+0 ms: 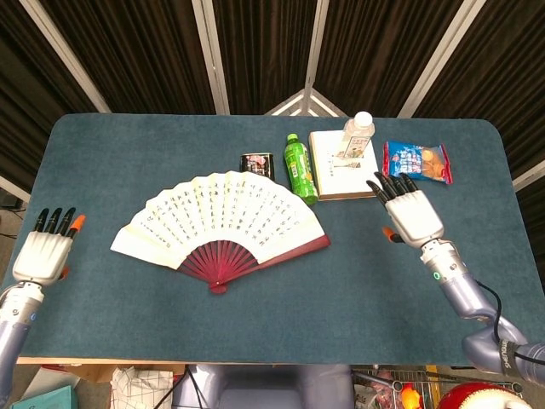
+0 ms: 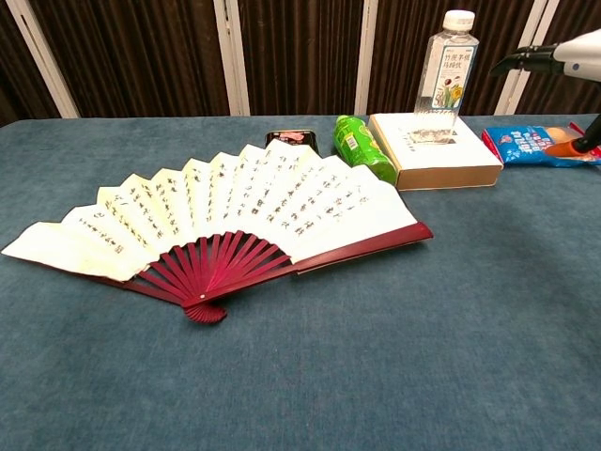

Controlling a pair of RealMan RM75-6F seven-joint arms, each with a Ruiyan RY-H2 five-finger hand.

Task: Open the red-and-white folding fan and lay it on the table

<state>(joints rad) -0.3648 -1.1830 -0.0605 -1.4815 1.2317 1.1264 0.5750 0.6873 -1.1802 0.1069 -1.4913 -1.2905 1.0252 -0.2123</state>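
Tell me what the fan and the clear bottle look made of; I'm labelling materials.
Fan: matte paper-like leaf with printed characters, on glossy dark-red ribs, probably lacquered wood or bamboo. Clear bottle: transparent, likely plastic, white screw cap.
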